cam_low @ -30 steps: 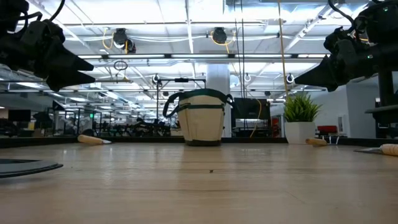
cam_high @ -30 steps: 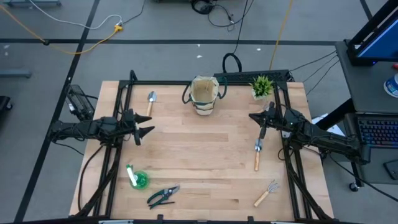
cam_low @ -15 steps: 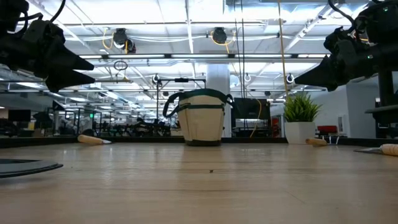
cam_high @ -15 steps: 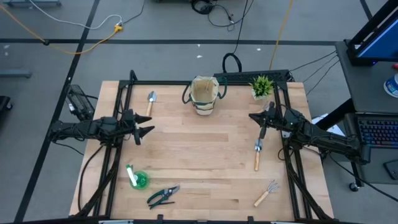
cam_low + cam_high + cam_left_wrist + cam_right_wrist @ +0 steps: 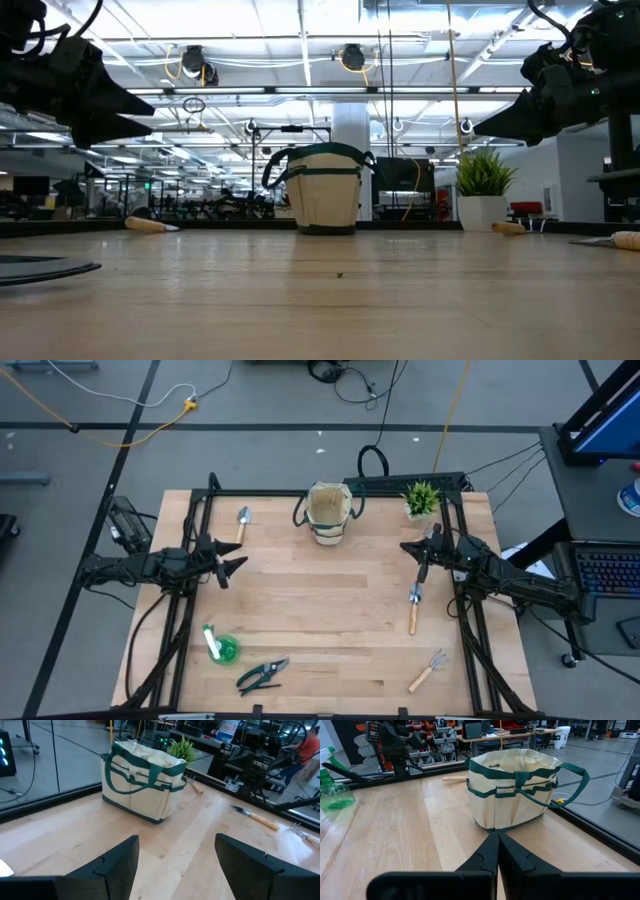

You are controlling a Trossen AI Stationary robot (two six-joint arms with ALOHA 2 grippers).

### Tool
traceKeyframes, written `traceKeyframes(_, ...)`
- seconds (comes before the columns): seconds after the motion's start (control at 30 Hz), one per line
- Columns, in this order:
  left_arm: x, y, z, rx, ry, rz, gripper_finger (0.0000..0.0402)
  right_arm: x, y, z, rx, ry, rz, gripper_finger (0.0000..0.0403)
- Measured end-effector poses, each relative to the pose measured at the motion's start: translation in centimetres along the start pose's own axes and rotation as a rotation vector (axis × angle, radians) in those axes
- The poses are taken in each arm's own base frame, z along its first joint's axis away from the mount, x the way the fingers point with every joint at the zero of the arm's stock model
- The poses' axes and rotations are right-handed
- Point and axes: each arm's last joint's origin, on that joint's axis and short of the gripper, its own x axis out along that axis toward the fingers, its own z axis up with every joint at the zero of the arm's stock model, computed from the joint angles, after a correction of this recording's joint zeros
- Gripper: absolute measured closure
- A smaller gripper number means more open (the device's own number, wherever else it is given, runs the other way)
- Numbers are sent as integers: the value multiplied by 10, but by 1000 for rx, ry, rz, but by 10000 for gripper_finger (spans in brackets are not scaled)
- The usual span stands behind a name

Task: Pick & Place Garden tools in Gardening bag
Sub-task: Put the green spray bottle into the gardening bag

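Two dark arms hover above the pale wooden surface [image 5: 330,610], one at each side edge. The left gripper [image 5: 232,567] has its jaws spread wide and holds nothing; the right gripper [image 5: 408,548] has its jaws pressed together, also holding nothing.

The round beige fabric gardening bag with dark green loop handles [image 5: 328,512] stands upright at the far edge, ahead of and between both sets of jaws, well apart from each. The left wrist view shows the bag [image 5: 140,780] beyond the open jaws, with the small spiky green potted plant [image 5: 181,750] behind it and a wooden-handled metal trowel [image 5: 255,816] lying off to one side. The right wrist view shows the bag's open mouth past the closed jaws, and a green spray bottle [image 5: 332,787] far off.

The high view shows most of the tools:
- a second wooden-handled trowel [image 5: 241,523], just beyond the left jaws;
- the first trowel, just in front of the right jaws;
- the spray bottle with white nozzle, standing upright;
- dark-handled pruning shears [image 5: 262,674];
- a wooden-handled hand rake [image 5: 428,669].

The last three are near the front edge. The low view shows the bag [image 5: 322,190] and the plant upright, both grippers raised clear of the surface.
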Motion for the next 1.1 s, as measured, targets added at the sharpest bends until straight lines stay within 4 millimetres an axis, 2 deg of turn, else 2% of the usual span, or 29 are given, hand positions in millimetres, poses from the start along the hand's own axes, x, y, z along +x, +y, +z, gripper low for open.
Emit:
traceKeyframes(0.43,0,-2,4,-46,-41,-18,135,0,0,0,3,0,0,403)
traceKeyframes(0.77,-4,-12,27,-177,-232,-189,135,0,0,0,3,0,0,403)
traceKeyframes(0.93,-4,-19,41,-191,-202,-242,135,0,0,0,3,-3,0,403)
traceKeyframes(1.1,1,-32,65,-156,-110,-240,135,0,0,4,3,-40,3,403)
